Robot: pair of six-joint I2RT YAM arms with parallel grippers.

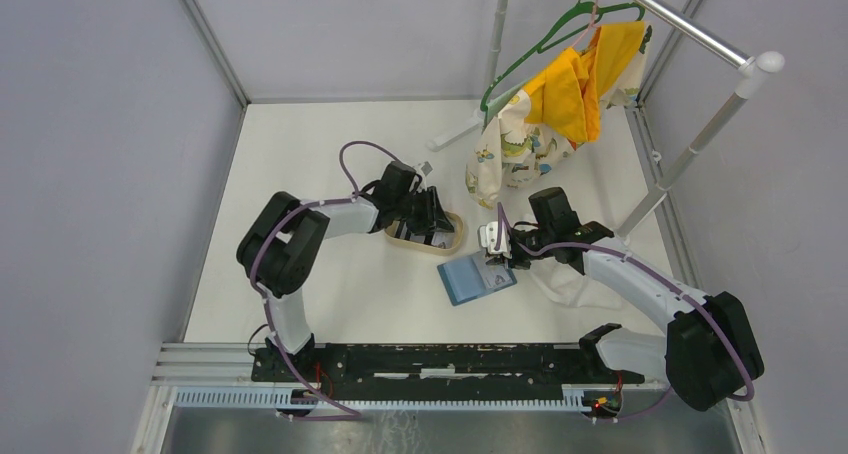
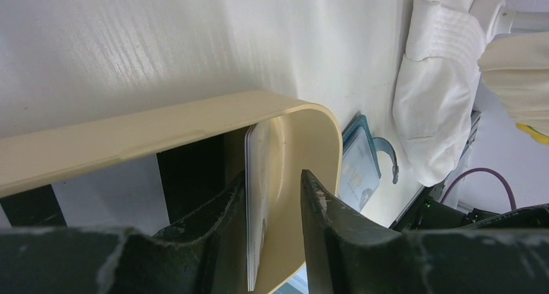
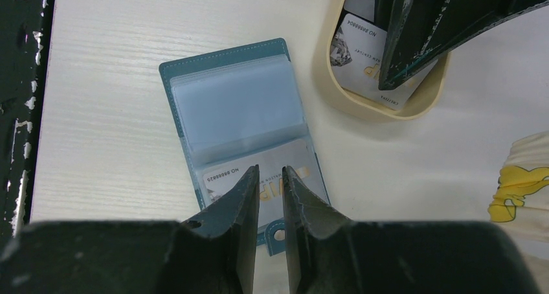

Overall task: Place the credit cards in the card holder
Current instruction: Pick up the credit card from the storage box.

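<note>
The blue card holder (image 1: 478,279) (image 3: 233,100) lies open on the table, its clear sleeves up. A pale VIP credit card (image 3: 304,158) sits in its right pocket. My right gripper (image 3: 270,169) (image 1: 497,246) hovers over that card with its jaws a narrow gap apart and nothing between them. My left gripper (image 2: 272,175) (image 1: 432,224) reaches into the tan oval tray (image 3: 362,106) (image 2: 162,135), jaws open. A pale credit card (image 2: 256,177) stands on edge against its left finger, with a gap to the right finger. More cards (image 3: 356,48) lie flat in the tray.
A white cloth (image 2: 434,100) (image 1: 570,279) lies just right of the card holder, under my right arm. A clothes rack with a yellow garment (image 1: 580,84) and a patterned cloth (image 1: 510,154) stands at the back right. Walls close in the table on three sides.
</note>
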